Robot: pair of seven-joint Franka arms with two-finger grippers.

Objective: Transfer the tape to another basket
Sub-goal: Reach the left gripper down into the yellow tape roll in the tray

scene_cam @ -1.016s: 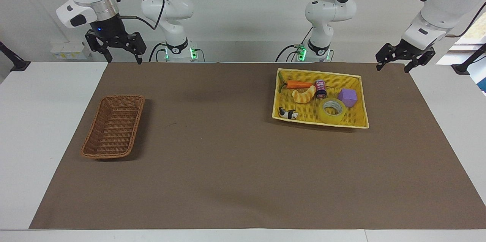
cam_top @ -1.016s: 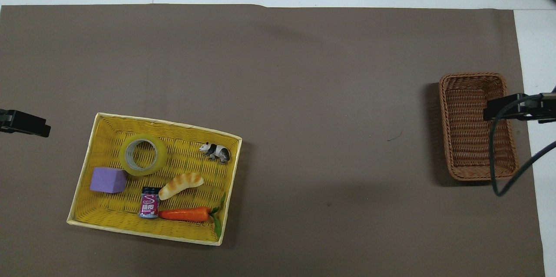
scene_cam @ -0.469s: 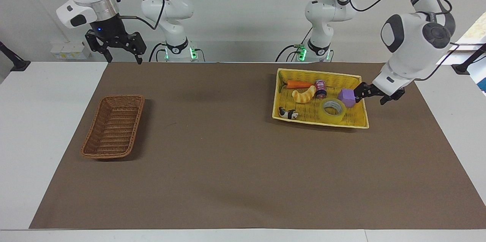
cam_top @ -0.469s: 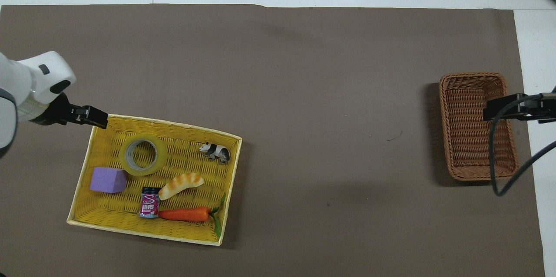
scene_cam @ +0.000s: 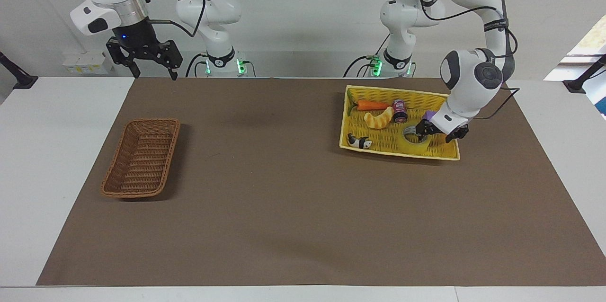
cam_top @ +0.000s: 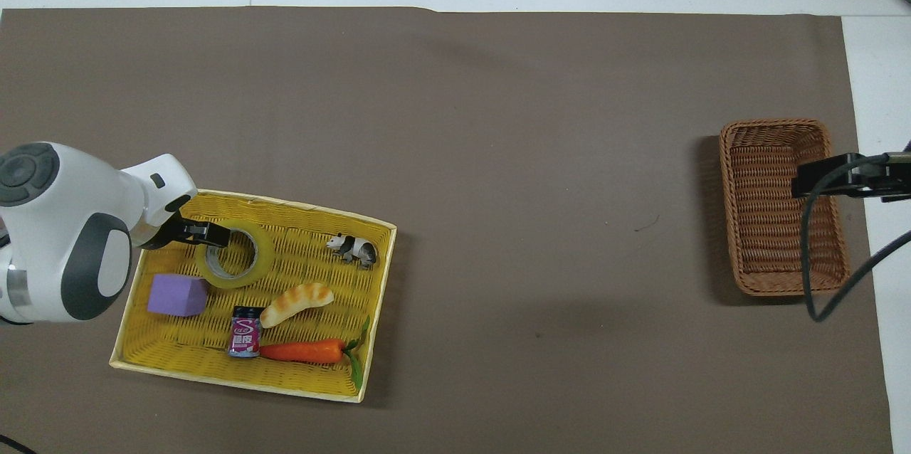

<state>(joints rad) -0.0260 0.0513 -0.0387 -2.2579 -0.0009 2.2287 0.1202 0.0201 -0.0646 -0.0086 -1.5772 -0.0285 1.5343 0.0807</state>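
Observation:
The tape (scene_cam: 411, 146) (cam_top: 250, 267), a yellow translucent roll lying flat, is in the yellow basket (scene_cam: 396, 91) (cam_top: 285, 203), at the end toward the left arm. My left gripper (scene_cam: 434, 135) (cam_top: 208, 233) is down at the roll and open. Both fingers are still above the roll. The narrow brown wicker basket (scene_cam: 142, 157) (cam_top: 772, 226) stands toward the right arm's end, with nothing in it. My right gripper (scene_cam: 150, 69) (cam_top: 829, 180) waits raised and open at the right end of the table.
Also in the yellow basket are a purple block (cam_top: 176, 294), a croissant toy (cam_top: 296, 302), a small can (cam_top: 244, 332), a carrot (cam_top: 302, 351) and a panda figure (cam_top: 353, 249). A brown mat (scene_cam: 284, 198) covers the table between the baskets.
The left arm swung in from the table's end and came down into the yellow basket at the tape. The right arm stayed still.

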